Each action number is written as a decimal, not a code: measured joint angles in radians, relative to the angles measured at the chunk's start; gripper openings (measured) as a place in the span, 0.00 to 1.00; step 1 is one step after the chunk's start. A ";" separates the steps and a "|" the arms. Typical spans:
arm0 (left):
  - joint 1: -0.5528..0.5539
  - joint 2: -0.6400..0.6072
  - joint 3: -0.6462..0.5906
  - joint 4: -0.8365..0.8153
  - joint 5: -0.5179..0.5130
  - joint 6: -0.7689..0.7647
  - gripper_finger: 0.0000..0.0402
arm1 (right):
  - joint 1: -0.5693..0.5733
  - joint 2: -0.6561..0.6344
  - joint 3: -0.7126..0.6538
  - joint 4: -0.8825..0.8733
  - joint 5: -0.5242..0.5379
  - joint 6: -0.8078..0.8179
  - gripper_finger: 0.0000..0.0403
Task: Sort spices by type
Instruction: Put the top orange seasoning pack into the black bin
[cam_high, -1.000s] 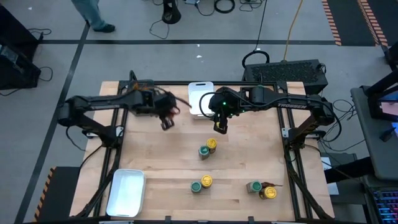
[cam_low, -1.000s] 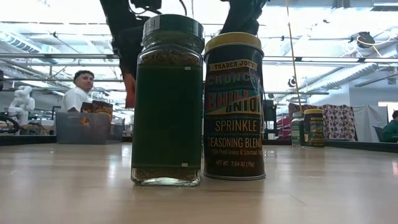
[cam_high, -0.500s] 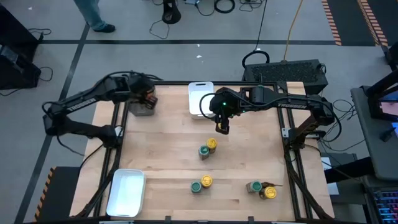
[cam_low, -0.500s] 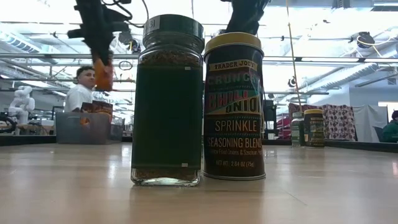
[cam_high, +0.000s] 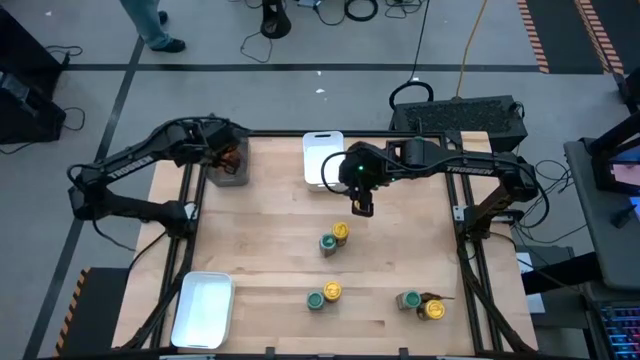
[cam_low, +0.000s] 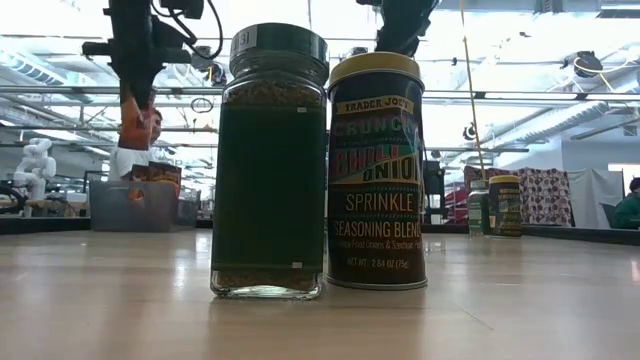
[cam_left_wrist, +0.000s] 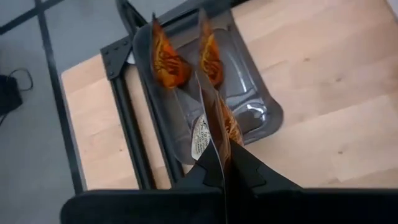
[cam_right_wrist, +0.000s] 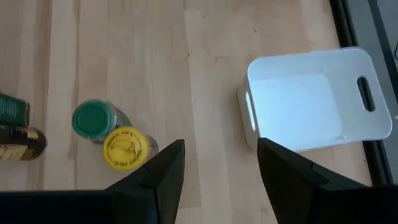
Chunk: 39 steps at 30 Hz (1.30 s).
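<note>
High view: the left gripper (cam_high: 229, 156) hangs over the dark bin (cam_high: 228, 170) at ten o'clock; the white tray (cam_high: 322, 157) at twelve o'clock is bare.

Left wrist: fingers clamped on an orange packet (cam_left_wrist: 214, 115); other packets lie in the bin.

Right wrist: the right gripper (cam_right_wrist: 221, 165) stands apart above the green-lidded jar (cam_right_wrist: 94, 119) and yellow-lidded jar (cam_right_wrist: 125, 148).

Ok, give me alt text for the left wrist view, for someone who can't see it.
The left pincer, shut on an orange packet, hangs over a dark clear bin at the wooden table's corner. Other orange packets already lie in the bin.
</note>
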 joint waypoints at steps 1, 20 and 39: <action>0.007 0.000 -0.009 0.001 -0.003 -0.012 0.00 | 0.000 0.000 0.000 -0.004 0.000 0.000 0.46; 0.139 0.000 -0.226 0.169 -0.006 -0.036 0.00 | 0.000 -0.008 0.000 -0.027 -0.001 -0.048 0.46; 0.254 0.000 -0.386 0.375 0.049 0.056 0.00 | 0.002 -0.008 0.000 -0.034 -0.003 -0.014 0.46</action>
